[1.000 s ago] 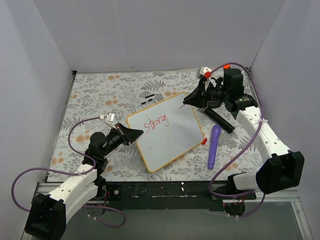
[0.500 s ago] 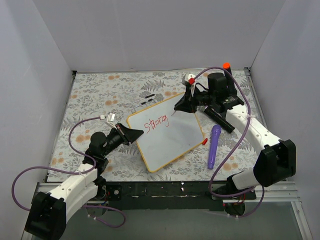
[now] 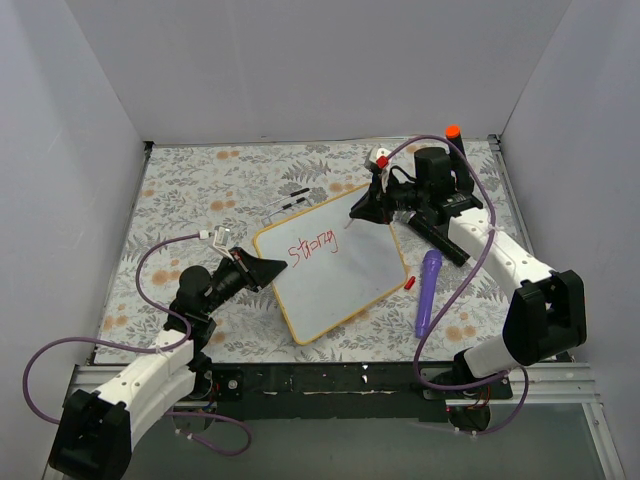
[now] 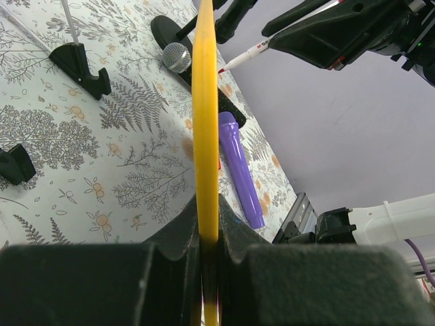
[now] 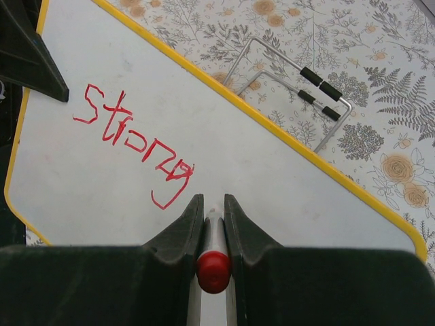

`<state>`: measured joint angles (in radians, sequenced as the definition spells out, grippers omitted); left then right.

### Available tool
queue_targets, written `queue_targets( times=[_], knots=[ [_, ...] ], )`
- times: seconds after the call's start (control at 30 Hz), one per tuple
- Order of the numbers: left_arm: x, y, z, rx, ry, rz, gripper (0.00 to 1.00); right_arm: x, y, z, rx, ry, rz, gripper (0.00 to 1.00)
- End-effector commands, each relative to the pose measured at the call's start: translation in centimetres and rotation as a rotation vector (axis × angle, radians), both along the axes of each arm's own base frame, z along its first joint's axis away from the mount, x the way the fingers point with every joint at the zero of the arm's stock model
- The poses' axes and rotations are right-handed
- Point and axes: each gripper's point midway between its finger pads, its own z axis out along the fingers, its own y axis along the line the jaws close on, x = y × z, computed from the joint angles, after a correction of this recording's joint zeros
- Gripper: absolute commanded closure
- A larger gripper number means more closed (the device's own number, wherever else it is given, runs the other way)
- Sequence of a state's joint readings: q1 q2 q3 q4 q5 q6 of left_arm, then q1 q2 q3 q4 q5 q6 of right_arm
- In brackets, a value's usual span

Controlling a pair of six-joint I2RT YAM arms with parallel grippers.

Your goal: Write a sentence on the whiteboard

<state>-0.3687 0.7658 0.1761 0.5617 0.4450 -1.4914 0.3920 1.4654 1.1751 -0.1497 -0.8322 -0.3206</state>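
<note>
The whiteboard (image 3: 345, 275), white with a yellow frame, is held tilted above the floral table. The red word "Strong" (image 3: 312, 246) is the only part of the sentence on it, near its upper left. My left gripper (image 3: 262, 270) is shut on the board's left edge; in the left wrist view that yellow edge (image 4: 204, 102) runs up from between the gripper (image 4: 205, 221) fingers. My right gripper (image 3: 360, 211) is shut on a red-ended marker (image 5: 214, 261) and hangs over the board (image 5: 292, 176), just right of the word (image 5: 136, 139). The marker's tip end shows between the fingertips in the right wrist view.
A purple cylinder (image 3: 428, 292) and a black microphone (image 3: 437, 240) lie right of the board. A small red cap (image 3: 409, 282) sits by its right corner. A wire stand with black tips (image 5: 292, 85) lies beyond the far edge. White walls enclose the table.
My right gripper has moved left with the marker, from near the board's far right corner to closer beside the word. The left arm and board have not moved.
</note>
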Motion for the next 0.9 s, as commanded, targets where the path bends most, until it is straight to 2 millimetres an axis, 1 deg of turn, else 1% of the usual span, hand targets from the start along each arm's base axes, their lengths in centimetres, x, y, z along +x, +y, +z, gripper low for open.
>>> queue_targets(
  times=[0.0,0.1,0.2,0.3,0.43,0.57,0.7,0.73,0.87],
  knots=[
    [0.5,0.3,2.9,-0.012,-0.123,0.029,1.00,0.7,0.0,0.7,0.018,-0.063,-0.009,0.99],
    [0.5,0.3,2.6,-0.010,-0.115,0.027,1.00,0.4,0.0,0.9,0.025,-0.079,0.009,0.99],
    [0.5,0.3,2.7,-0.011,-0.118,0.029,1.00,0.1,0.1,1.2,0.037,-0.076,0.029,0.99],
    [0.5,0.3,2.7,-0.012,-0.119,0.029,1.00,0.5,0.0,1.3,0.033,-0.080,0.008,0.99],
    [0.5,0.3,2.7,-0.013,-0.117,0.029,1.00,1.4,-0.3,0.9,0.020,-0.075,-0.045,0.99],
    [0.5,0.3,2.6,-0.012,-0.111,0.029,1.00,1.4,-0.3,0.7,0.025,-0.063,-0.052,0.99],
    [0.5,0.3,2.6,-0.013,-0.112,0.026,1.00,1.9,-0.2,0.7,0.020,-0.061,-0.063,0.99],
    [0.5,0.2,2.5,-0.013,-0.111,0.024,1.00,2.1,-0.3,0.4,0.015,-0.050,-0.070,0.99],
    [0.4,0.2,2.7,-0.016,-0.119,0.020,1.00,2.2,-0.2,0.3,0.017,-0.043,-0.070,0.99]
  ],
)
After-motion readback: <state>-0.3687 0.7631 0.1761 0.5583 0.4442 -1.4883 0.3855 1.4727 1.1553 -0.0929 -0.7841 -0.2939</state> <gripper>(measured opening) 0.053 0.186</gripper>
